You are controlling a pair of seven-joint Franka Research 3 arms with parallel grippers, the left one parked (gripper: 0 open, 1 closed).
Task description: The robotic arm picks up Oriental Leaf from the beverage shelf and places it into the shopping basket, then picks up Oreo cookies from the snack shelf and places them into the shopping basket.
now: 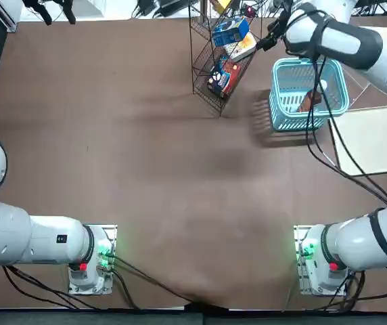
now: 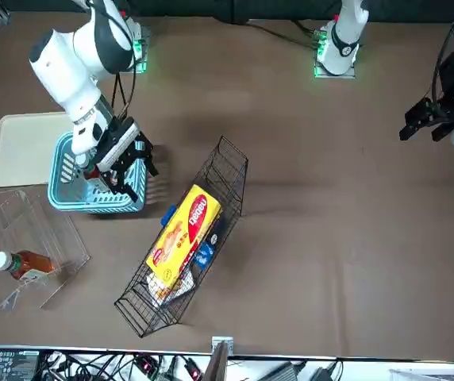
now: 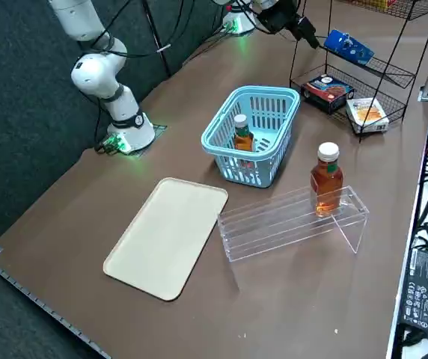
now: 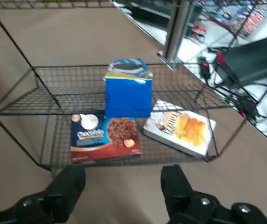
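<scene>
My right gripper [image 4: 122, 184] is open and holds nothing. It hovers beside the black wire snack shelf [image 4: 45, 88], facing it. The blue Oreo cookies box [image 4: 129, 91] stands on a tier straight ahead of the fingers, apart from them. From overhead, the gripper [image 1: 272, 35] sits between the snack shelf [image 1: 203, 68] and the turquoise shopping basket [image 1: 342, 88]. One Oriental Leaf bottle [image 3: 242, 134] stands inside the basket [image 3: 225, 116]. Another amber bottle [image 3: 326, 179] stands on the clear beverage shelf [image 3: 274, 224].
A red-and-dark cookie packet [image 4: 105, 135] and a white-and-orange packet [image 4: 180, 128] lie on the tier below the Oreo box. A flat yellow box [image 2: 183, 234] rests on the rack's top. A beige tray [image 3: 169, 235] lies beside the basket.
</scene>
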